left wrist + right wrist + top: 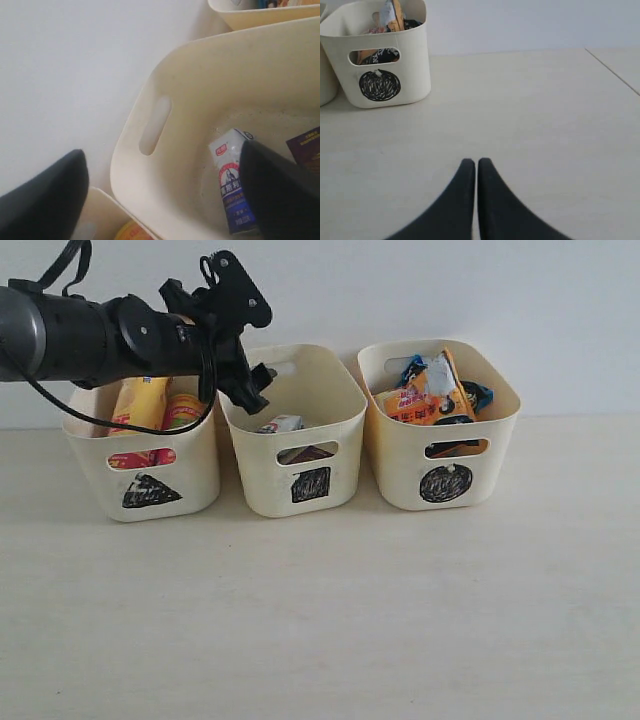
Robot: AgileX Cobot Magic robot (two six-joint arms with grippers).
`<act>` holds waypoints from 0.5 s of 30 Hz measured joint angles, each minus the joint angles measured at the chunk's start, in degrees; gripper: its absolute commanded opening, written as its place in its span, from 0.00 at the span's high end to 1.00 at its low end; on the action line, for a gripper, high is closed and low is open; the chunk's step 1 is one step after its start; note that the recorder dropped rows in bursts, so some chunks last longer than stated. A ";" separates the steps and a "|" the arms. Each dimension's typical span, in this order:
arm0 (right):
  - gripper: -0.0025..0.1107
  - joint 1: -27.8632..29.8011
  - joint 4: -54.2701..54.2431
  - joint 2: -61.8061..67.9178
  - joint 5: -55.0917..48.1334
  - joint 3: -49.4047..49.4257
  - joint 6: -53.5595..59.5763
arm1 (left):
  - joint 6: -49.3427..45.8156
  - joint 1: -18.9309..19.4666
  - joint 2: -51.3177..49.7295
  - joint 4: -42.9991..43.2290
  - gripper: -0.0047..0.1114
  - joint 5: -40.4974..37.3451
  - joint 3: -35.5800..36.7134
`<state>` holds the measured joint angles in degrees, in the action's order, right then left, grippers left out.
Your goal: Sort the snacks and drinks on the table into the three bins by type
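Three cream bins stand in a row at the back of the table (320,620). The triangle bin (200,475) holds a yellow-red chip tube (140,403); pink (140,457) shows through its slot. In the square bin (260,480) lie a blue-white carton (280,424) and a purple carton (305,453). The circle bin (395,475) holds an orange-white bag (430,395) and a blue bag (478,393). My left gripper (255,385) hangs open and empty over the square bin's rim, above the blue-white carton (231,180). My right gripper (476,162) is shut over bare table.
A white wall rises right behind the bins. In the right wrist view the circle bin (415,60) stands well ahead of the gripper, with a seam in the tabletop (615,72) off to the other side. The left arm (90,335) reaches in over the triangle bin.
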<state>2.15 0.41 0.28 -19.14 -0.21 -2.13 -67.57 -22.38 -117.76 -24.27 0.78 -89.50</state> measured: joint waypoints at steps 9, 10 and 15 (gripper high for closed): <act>0.98 0.00 0.00 0.00 0.00 0.00 0.00 | 3.04 1.23 7.77 -0.23 0.92 -13.90 0.00; 0.98 0.00 0.00 0.00 0.00 0.00 0.00 | 4.90 1.50 8.45 -0.23 0.92 -15.48 0.00; 0.98 0.00 0.00 0.00 0.00 0.00 0.00 | 15.95 3.69 11.56 1.18 0.92 -23.92 0.00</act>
<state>2.15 0.41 0.28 -19.14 -0.21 -2.13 -51.63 -18.70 -106.21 -23.09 -23.14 -89.50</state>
